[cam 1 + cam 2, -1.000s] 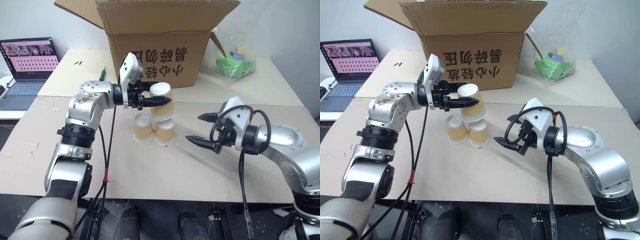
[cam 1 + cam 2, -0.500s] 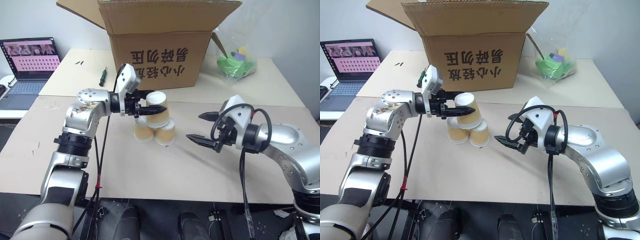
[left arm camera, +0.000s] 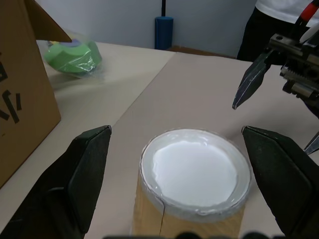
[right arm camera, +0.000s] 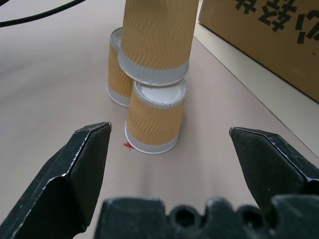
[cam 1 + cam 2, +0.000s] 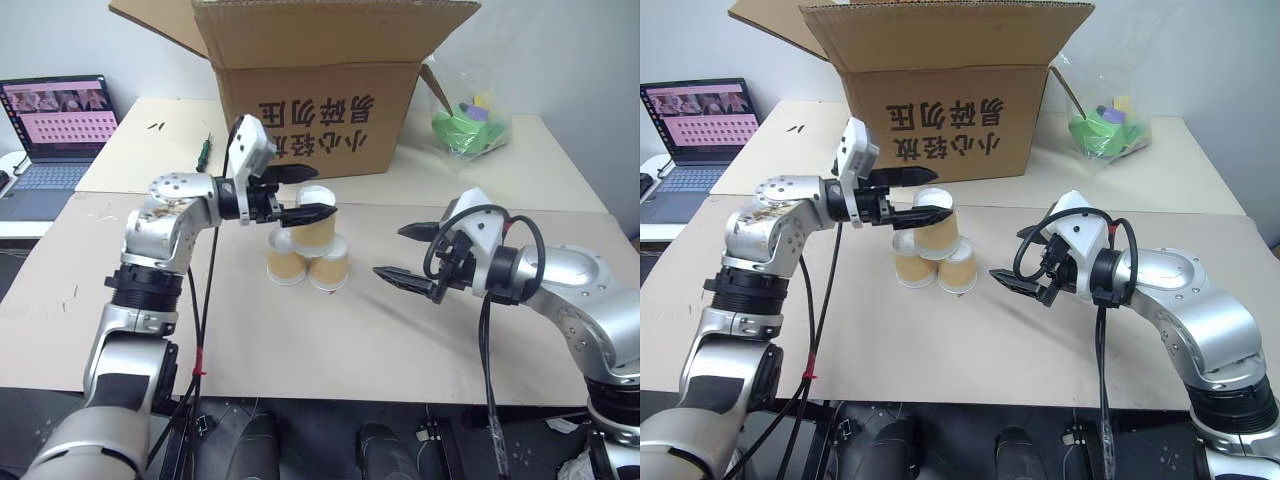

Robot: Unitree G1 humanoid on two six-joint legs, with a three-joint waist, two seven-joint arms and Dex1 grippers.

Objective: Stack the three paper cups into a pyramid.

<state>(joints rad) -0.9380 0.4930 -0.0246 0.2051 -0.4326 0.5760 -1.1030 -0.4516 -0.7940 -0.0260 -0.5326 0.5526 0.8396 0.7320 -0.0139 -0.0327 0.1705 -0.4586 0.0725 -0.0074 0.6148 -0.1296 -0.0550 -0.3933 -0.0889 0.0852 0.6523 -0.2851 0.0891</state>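
The three paper cups stand upside down as a pyramid on the tan table. Two lower cups [image 5: 285,258] [image 5: 328,266] sit side by side, and the top cup [image 5: 316,222] rests across them. My left gripper [image 5: 324,191] reaches in level from the left and is open. Its fingers [image 3: 85,169] flank the top cup [image 3: 194,173] with a gap on each side. To the right of the stack my right gripper [image 5: 391,251] hangs open and points at the cups [image 4: 153,119], holding nothing.
A big cardboard box [image 5: 310,90] stands close behind the cups. At the back right lies a plastic bag of green things [image 5: 470,125]. A laptop [image 5: 58,120] sits at the far left, and a green-handled tool [image 5: 205,148] lies near the box.
My left gripper lowered the top cup onto the two lower cups, then opened and let it go. The right arm has kept still.
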